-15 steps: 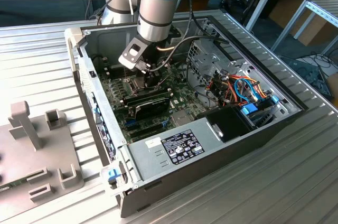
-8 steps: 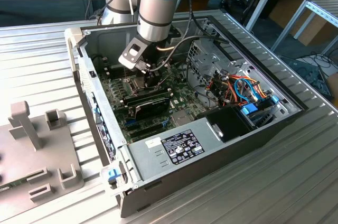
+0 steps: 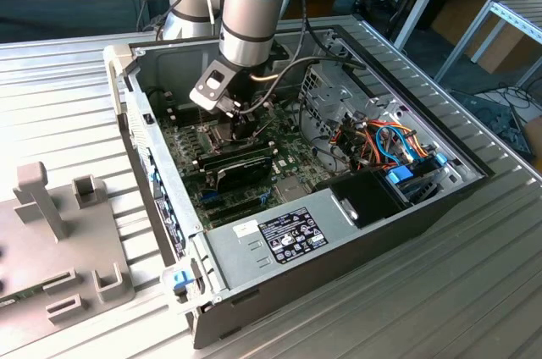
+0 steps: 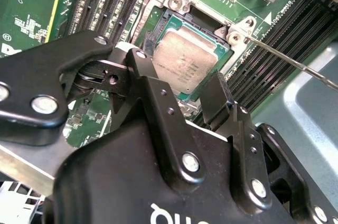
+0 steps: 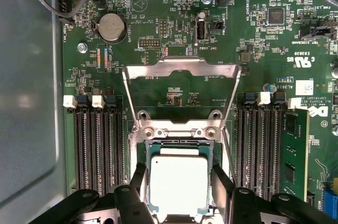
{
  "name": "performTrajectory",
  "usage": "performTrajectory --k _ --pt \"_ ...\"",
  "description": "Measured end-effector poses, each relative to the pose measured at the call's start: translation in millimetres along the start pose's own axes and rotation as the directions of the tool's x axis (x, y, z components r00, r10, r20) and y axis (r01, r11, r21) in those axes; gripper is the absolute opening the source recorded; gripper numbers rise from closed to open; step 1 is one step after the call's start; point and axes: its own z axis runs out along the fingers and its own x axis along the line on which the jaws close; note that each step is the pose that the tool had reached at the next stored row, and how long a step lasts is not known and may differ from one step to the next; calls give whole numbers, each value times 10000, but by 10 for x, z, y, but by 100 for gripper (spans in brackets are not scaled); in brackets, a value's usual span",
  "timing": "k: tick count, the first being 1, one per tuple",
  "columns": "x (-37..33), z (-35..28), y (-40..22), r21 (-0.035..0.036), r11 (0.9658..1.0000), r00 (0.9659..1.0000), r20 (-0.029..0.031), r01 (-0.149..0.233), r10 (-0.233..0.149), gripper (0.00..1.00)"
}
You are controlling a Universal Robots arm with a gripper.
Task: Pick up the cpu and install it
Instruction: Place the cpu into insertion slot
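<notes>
Dull silver-grey metal forms the top of the cpu (image 5: 179,184), which is located in the opening of the socket (image 5: 179,130) on the green motherboard (image 5: 253,39). In both wrist views the cpu (image 4: 185,63) is bracketed by the black gripper (image 5: 178,175). Its fingers (image 5: 138,179) are part open, with one set apart from each of two opposite edges of the chip, so that the cpu is not clasped between them. Whether the chip is fully bedded in the socket cannot be determined. The hinged metal load frame (image 5: 182,68) is swung open, clear of the socket, and a thin lever (image 4: 285,59) is angled away from one socket corner. Rows of black memory slots (image 5: 97,150) are arranged on both sides of the socket, and a green memory module (image 5: 292,152) is fitted in one of them.

In the exterior view the arm (image 3: 254,3) is positioned inside the open computer case (image 3: 135,135), with the gripper (image 3: 244,126) held close over the board. The case is laid flat on a slatted metal table (image 3: 68,96). A labelled power supply (image 3: 279,236) is housed at the near end of the case. A grey fixture plate (image 3: 51,240) is placed on the table at the exterior view's left.
</notes>
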Motion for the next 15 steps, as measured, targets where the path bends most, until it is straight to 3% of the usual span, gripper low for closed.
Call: performTrajectory --k 15 --pt "6 15 -1 0 10000 10000 17 0 0 61"
